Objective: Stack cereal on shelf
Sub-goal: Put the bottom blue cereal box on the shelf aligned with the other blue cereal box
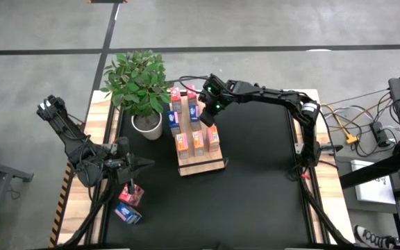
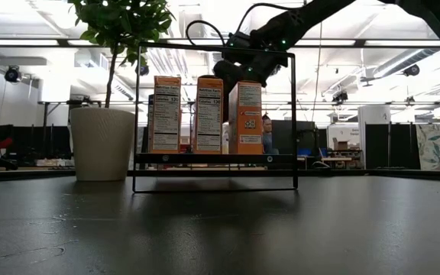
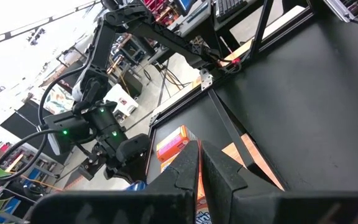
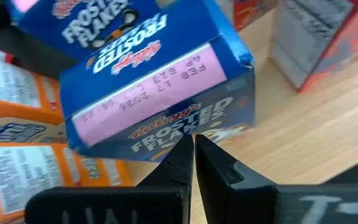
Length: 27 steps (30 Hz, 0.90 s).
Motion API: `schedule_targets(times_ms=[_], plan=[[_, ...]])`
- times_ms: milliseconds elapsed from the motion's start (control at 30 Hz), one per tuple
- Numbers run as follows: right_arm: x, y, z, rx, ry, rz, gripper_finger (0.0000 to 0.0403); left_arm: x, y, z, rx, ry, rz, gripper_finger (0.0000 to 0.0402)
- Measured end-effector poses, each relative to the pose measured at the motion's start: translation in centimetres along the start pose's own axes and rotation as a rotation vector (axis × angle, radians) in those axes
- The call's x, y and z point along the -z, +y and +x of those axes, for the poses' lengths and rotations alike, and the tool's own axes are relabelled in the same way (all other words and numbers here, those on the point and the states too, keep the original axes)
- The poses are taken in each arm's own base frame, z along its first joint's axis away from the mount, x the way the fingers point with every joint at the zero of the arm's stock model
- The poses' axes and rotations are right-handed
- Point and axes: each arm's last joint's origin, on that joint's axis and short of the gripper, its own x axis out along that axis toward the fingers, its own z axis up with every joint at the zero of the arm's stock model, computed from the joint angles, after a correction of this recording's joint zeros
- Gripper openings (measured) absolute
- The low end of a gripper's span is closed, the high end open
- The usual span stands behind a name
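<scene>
Starting at the left, we are looking at the left gripper (image 1: 144, 164), which is hanging low over the black table (image 1: 255, 187) near its left edge, with the arm folding back toward the table's corner. Its fingers (image 3: 188, 171) are pressed together with nothing between them. Just in front of it, two loose cereal boxes (image 1: 130, 203) are lying on the table, one pink-red and one blue, touching each other; their printing is too small for us to read from above.

Moving right, we are seeing a potted plant (image 1: 139, 87) whose leaves are barely reaching the shelf (image 1: 201, 165) at its far left end, so we can count the boxes standing there. The shelf is lying at an angle beside the pot, with orange boxes (image 1: 197, 142) upright along its near end and red and blue ones farther back. In the low view only three boxes (image 2: 208, 114) are showing clearly behind the wire frame; the others are hiding behind them.

Farther right, the right arm is reaching across from the table's right edge, and the right gripper (image 1: 210, 114) is hovering over the shelf's far half. Its fingers (image 4: 179, 158) are closed together, empty, pointing at a blue Frosted Flakes box (image 4: 160, 93) that is standing upright on the wood, its edges running out of the wrist view.
</scene>
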Motion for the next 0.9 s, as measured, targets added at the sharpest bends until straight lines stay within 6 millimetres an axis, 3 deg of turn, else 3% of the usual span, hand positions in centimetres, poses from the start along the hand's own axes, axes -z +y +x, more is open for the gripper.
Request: schedule_targets(times_ms=[700,900], plan=[[-0.1,-0.3,-0.1,0.044,-0.013,-0.02,0.0009,0.0,0.0,0.0,0.0,0.0,-0.001,0.0],[-0.3,0.1,-1.1,0.044,-0.027,-0.036,0.0009,0.0,0.0,0.0,0.0,0.0,-0.001,0.0]])
